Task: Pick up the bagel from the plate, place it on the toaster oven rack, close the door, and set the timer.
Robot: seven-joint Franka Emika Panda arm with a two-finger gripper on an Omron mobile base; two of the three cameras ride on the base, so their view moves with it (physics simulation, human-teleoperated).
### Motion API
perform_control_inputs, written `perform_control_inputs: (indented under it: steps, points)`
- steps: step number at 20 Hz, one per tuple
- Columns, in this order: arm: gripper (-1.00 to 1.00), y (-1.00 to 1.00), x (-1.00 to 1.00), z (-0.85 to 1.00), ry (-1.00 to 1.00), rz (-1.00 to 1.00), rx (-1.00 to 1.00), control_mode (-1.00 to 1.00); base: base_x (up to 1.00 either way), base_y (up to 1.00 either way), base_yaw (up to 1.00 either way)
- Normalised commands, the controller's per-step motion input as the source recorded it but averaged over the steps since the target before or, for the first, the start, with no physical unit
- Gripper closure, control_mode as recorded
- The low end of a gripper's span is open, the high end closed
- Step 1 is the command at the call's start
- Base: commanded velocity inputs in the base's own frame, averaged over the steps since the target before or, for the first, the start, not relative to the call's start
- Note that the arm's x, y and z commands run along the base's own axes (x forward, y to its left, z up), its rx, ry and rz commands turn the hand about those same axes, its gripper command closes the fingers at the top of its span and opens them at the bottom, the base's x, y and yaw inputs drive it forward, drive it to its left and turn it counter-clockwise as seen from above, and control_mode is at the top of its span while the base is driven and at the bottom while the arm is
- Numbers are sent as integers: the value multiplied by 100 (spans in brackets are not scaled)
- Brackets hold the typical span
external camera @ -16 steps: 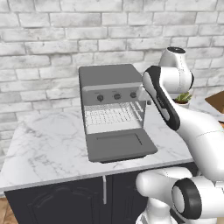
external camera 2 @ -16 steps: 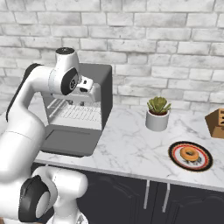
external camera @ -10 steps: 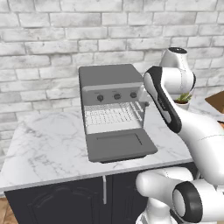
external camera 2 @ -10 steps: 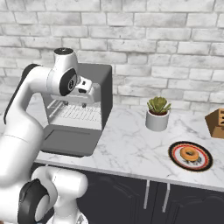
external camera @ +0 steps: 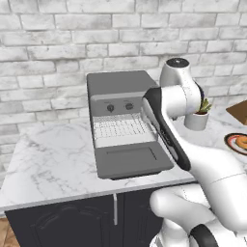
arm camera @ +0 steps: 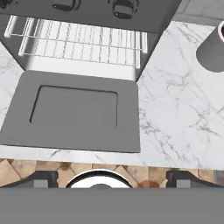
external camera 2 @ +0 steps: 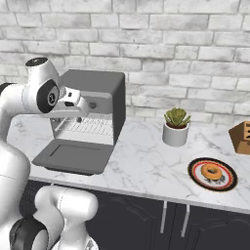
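The bagel (external camera 2: 211, 172) lies on the plate (external camera 2: 225, 183) at the right end of the counter, far from my hand; the bagel (external camera: 240, 142) also shows at the right edge of the left base view. The toaster oven (external camera 2: 98, 93) stands with its door (external camera 2: 72, 156) folded down flat, and the wire rack (external camera 2: 90, 128) is bare inside. My gripper (external camera 2: 78, 114) hangs open in front of the oven's control panel, above the door, with nothing between its fingers. In the hand view the open gripper (arm camera: 113, 181) looks down on the door (arm camera: 74, 111) and the rack (arm camera: 78, 41).
A potted plant (external camera 2: 176, 128) stands between the oven and the plate, with a wooden knife block (external camera 2: 241, 137) at the far right. Three knobs (external camera: 119, 107) sit above the rack. My own arm (external camera: 166, 130) crosses the oven's right side. A brick wall backs the counter.
The arm has swung to the left, bringing the hand in front of the oven's control panel. The oven, plate and bagel have stayed put.
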Motion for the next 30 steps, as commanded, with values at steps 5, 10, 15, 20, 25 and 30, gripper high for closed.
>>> perform_control_inputs:
  steps: [5, 10, 15, 20, 25, 30]
  points:
    - [-100, 59, -26, -8, -8, 0, -28, -100, 0, 0, 0]
    - [-100, 48, -3, -16, -4, 0, -29, -100, 0, 0, 0]
    - [-100, 36, 0, -21, -1, 0, -26, -100, 0, 0, 0]
    - [-100, 19, 0, -19, -1, 0, -19, -100, 0, 0, 0]
    - [-100, 2, 13, -18, -3, 0, -10, -100, 0, 0, 0]
    - [-100, 0, 36, -17, -3, 0, -3, -100, 0, 0, 0]
